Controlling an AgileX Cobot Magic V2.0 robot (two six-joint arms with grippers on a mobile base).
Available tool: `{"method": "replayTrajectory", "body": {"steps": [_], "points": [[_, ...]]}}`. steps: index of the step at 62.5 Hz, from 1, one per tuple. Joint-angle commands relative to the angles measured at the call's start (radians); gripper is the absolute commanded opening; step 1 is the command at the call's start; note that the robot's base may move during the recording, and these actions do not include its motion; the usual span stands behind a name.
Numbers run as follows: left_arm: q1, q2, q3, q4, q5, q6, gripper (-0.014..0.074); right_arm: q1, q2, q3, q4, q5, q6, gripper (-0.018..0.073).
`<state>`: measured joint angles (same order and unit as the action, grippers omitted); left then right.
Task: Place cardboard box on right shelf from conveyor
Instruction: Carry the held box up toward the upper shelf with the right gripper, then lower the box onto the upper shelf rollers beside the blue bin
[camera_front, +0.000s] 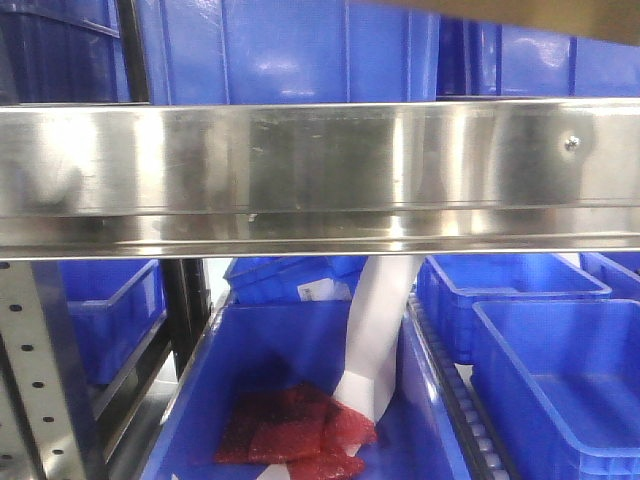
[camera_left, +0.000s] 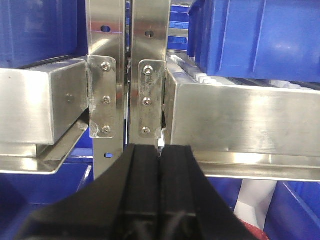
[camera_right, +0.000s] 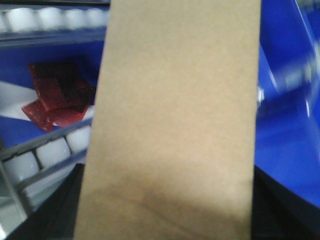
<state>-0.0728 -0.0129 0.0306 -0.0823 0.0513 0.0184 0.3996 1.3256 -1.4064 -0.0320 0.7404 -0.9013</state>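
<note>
Holding the cardboard box (camera_right: 175, 115) lengthwise, close in at the right shelf (camera_front: 320, 170).
The right fingers (camera_right: 287, 215) are clamping the box's near end from both sides, so its long axis is pointing straight out from the wrist, above the white rollers (camera_right: 47, 152) and a blue bin (camera_right: 285, 125). The left fingers (camera_left: 142, 200) are pressing together on nothing, facing the uprights (camera_left: 105, 75). The right arm is the one placing, and the box is probably needing to go in end first.

Cardboard box (camera_right: 175, 100) in R hand (camera_right: 167, 212).
</note>
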Motion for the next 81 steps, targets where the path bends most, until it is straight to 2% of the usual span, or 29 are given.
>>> {"method": "replayTrajectory", "body": {"steps": [1,15,29,44,59,81], "points": [[-0.006,-0.012,-0.003,-0.009,-0.091,-0.007,-0.0119,0.026,0.01,-0.043,0.004,-0.135,-0.115,0.0266],[-0.006,-0.012,-0.003,-0.009,-0.091,-0.007,-0.0119,0.087,0.109,-0.043,0.026,-0.233,-0.241,0.0266],[-0.006,-0.012,-0.003,-0.009,-0.091,-0.007,-0.0119,0.125,0.176,-0.043,0.128,-0.297,-0.3,0.0266],[-0.006,-0.012,-0.003,-0.009,-0.091,-0.007,-0.0119,0.145,0.209,-0.045,0.237,-0.307,-0.398,0.0266],[-0.006,-0.012,-0.003,-0.009,-0.091,-0.007,-0.0119,0.145,0.234,-0.045,0.257,-0.307,-0.526,0.0265],[-0.006,-0.012,-0.003,-0.009,-0.091,-0.007,-0.0119,0.141,0.245,-0.045,0.312,-0.307,-0.537,0.0265]]}}
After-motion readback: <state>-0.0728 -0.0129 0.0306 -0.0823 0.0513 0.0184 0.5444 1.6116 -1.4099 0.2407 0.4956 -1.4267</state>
